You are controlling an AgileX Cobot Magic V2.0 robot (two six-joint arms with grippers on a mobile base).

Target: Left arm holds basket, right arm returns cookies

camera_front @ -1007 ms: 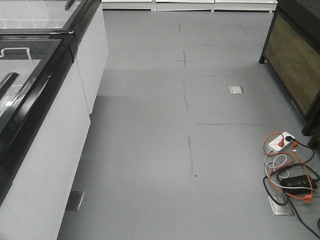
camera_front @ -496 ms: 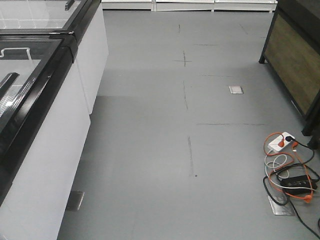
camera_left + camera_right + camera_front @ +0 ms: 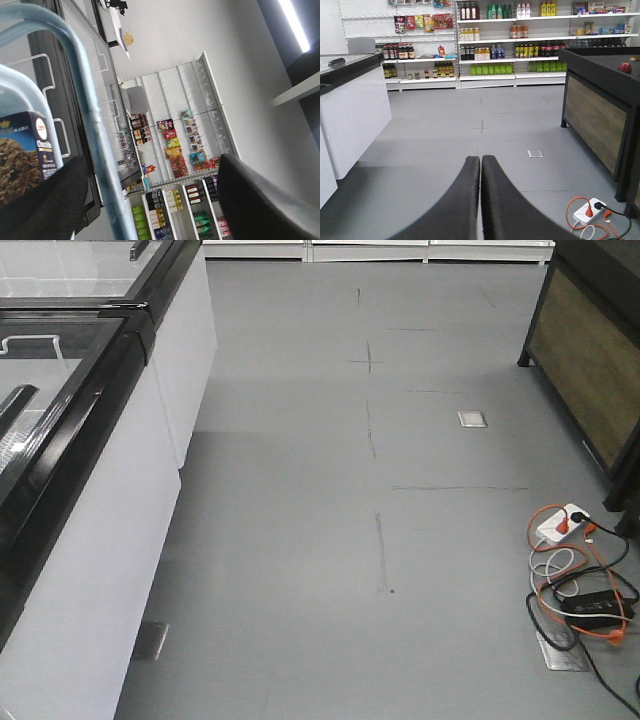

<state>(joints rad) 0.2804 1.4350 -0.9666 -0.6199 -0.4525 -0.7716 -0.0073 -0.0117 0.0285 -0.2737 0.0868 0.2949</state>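
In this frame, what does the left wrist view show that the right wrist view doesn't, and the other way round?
Only the left wrist view: the basket, its pale blue handle running between the spread fingers of the left gripper, and the cookies box at the lower left edge. Only the right wrist view: the right gripper, fingers pressed together and empty, above the grey floor, plus a white power strip and a dark counter. Both: stocked store shelves in the background.
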